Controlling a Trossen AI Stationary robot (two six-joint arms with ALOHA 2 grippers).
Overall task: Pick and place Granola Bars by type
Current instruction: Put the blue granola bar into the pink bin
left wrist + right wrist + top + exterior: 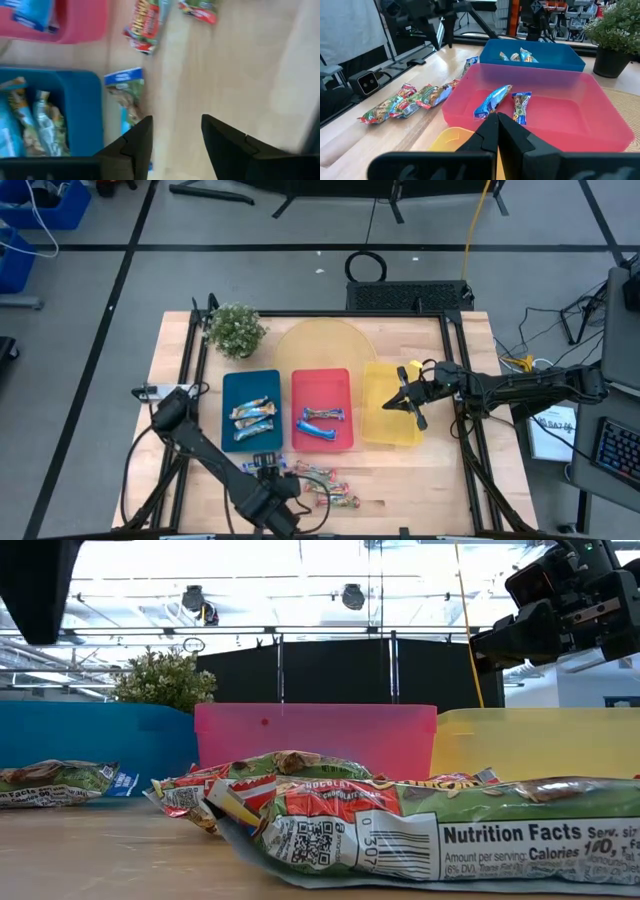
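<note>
Loose Granola Bars [322,480] in green-and-red wrappers lie in a heap on the table near its front edge. They fill the foreground of the low view [400,825]. One blue-white bar [125,90] lies flat on the table just outside the blue tray [250,385]. That tray holds several bars [252,420]. The red tray [322,380] holds two blue bars [500,100]. My left gripper [177,137] hangs open over bare table between the blue-white bar and the heap, pointing down, with nothing between its fingers. My right gripper [497,125] is shut and empty, level above the yellow tray [385,430].
A potted plant [236,330] stands at the far left, behind the blue tray. A round wooden board [320,345] lies behind the red tray. Bare table lies right of the heap, along the front edge [420,485].
</note>
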